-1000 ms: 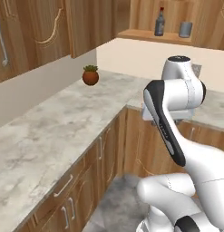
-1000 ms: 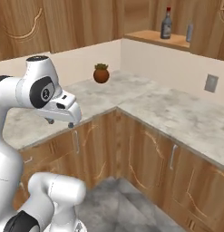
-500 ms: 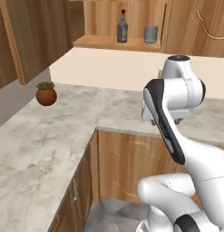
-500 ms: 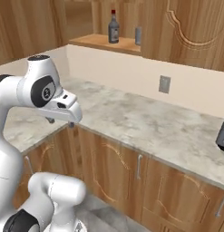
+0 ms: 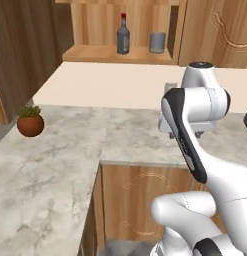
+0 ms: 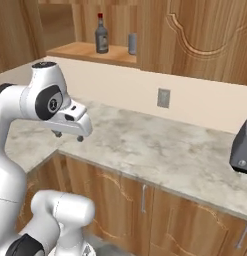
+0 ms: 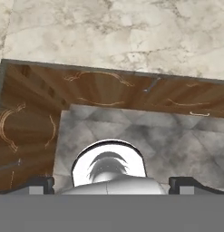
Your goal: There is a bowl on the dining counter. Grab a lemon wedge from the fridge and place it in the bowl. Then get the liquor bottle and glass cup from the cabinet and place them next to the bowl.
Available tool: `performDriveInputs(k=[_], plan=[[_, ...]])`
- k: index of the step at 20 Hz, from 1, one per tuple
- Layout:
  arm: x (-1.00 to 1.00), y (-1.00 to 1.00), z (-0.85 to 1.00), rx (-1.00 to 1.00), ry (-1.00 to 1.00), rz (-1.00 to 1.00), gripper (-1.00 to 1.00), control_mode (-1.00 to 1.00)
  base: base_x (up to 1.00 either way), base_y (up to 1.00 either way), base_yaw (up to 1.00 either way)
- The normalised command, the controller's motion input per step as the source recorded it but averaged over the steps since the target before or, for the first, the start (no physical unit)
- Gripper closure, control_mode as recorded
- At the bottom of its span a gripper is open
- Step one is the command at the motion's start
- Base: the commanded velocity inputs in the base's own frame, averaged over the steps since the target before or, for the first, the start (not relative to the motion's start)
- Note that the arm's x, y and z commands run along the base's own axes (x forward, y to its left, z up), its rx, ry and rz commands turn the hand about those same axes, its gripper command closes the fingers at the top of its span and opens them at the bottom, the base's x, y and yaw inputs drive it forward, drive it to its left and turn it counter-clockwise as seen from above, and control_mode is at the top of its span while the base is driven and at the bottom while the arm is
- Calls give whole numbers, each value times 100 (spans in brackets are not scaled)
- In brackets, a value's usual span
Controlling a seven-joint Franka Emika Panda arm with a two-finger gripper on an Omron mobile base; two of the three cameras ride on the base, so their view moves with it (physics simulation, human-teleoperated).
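Observation:
The liquor bottle (image 5: 123, 36) (image 6: 100, 35), dark with a red cap, stands on the open cabinet (image 5: 120, 54) (image 6: 90, 50) shelf high on the wall. The glass cup (image 5: 156, 42) (image 6: 132, 44) stands just right of it. My gripper (image 6: 68, 136) (image 7: 112, 186) hangs open and empty, pointing down over the front edge of the marbled counter (image 5: 55, 165) (image 6: 160, 150), well below and in front of the shelf. In the hand view its fingertips (image 7: 41, 183) stand wide apart above the tiled floor. The bowl, the dining counter, the lemon wedge and the fridge are out of view.
A small potted plant (image 5: 30, 121) sits on the counter's left wing. A wall socket (image 6: 163, 98) is on the beige backsplash, and a dark appliance (image 6: 242, 147) stands at the far right. A carved cabinet door (image 5: 220, 30) closes the space right of the shelf.
The whole picture has shifted, so the base has moved: the cabinet shelf with bottle and cup now sits nearer the middle of the views. The gripper stays open and empty.

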Motion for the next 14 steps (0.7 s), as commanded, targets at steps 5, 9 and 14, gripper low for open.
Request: performDriveInputs(k=[5,9,14], plan=[[0,0,0,0,0,0,-100,100,100,40,-19],[0,0,0,0,0,0,-100,100,100,2,-22],[2,6,7,0,-3,0,-100,-100,72,5,-12]])
